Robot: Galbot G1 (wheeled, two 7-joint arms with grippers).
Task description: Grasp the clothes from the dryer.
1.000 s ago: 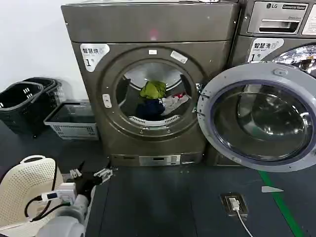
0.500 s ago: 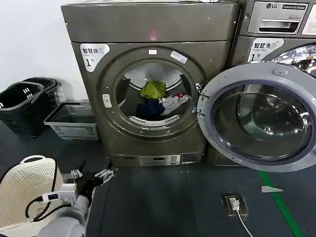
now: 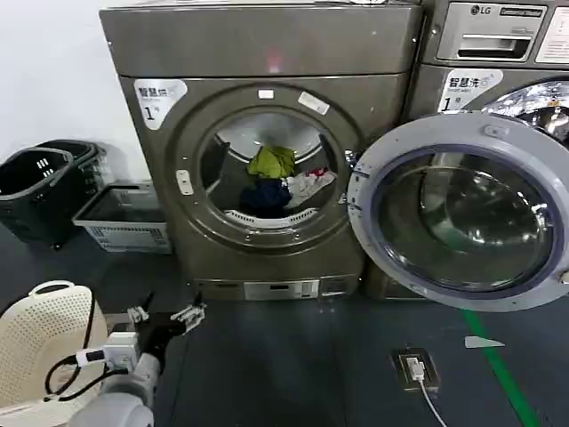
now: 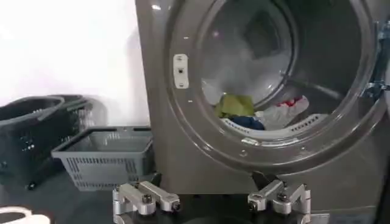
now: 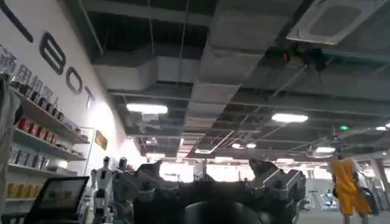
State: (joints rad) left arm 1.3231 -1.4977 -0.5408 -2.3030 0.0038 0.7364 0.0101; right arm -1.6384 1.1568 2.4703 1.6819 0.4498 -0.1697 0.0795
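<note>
The dryer (image 3: pixel 267 53) stands ahead, bronze-grey, with a "1" sticker and its glass door (image 3: pixel 458 213) swung open to the right. The clothes (image 3: pixel 277 178) lie heaped in the drum: yellow-green on top, dark navy below, white with red at the right. In the left wrist view the clothes (image 4: pixel 253 112) show through the porthole. My left gripper (image 3: pixel 164 316) hovers low above the floor, in front of the dryer's lower left corner, open and holding nothing (image 4: pixel 212 204). My right gripper (image 5: pixel 213 182) points at the ceiling, its fingers apart with nothing between them.
A grey crate (image 3: pixel 124 218) and black baskets (image 3: pixel 40 182) stand on the floor left of the dryer. A white perforated basket (image 3: pixel 40 347) sits by my left arm. An LG machine (image 3: pixel 493 53) stands behind the open door. A floor socket (image 3: pixel 416 367) lies at the right.
The dryer and baskets have shifted slightly left in the head view. My left gripper keeps about the same spot, still open.
</note>
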